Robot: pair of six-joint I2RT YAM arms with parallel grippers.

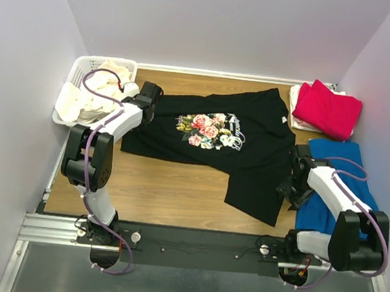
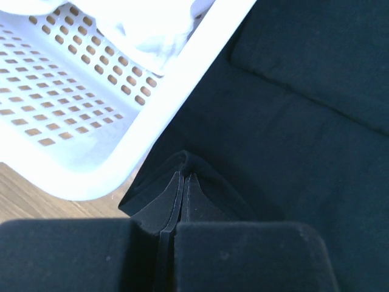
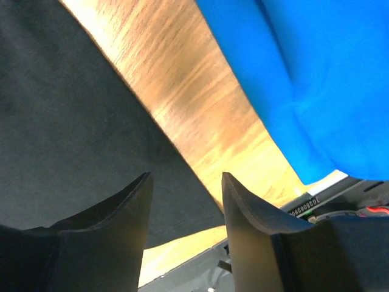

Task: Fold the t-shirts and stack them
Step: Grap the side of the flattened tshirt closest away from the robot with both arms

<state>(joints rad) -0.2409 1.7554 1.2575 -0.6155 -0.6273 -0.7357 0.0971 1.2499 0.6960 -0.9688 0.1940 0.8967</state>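
A black t-shirt [image 1: 252, 134] with a pink-rose print and white lettering lies spread out on the wooden table [image 1: 169, 192]. At its far left corner, beside the basket, my left gripper [image 1: 148, 105] is shut on a pinch of the black fabric [image 2: 206, 176], which bunches at the fingertips of the left gripper [image 2: 184, 176]. Over the shirt's near right corner [image 3: 73, 121], my right gripper [image 1: 290, 192] stands open; between the tips of that gripper [image 3: 186, 176] nothing is caught. A folded crimson t-shirt [image 1: 328, 108] rests on a cream-white one [image 1: 296, 99] at the back right.
A white lattice basket [image 1: 85, 65] holding cream-white garments [image 1: 91, 100] stands at the back left, its wall [image 2: 73, 115] right beside the left gripper. A blue cloth [image 1: 333, 157] lies under the right arm, also to the right of the open fingers [image 3: 316, 73]. The table's near rail [image 1: 192, 240] is close.
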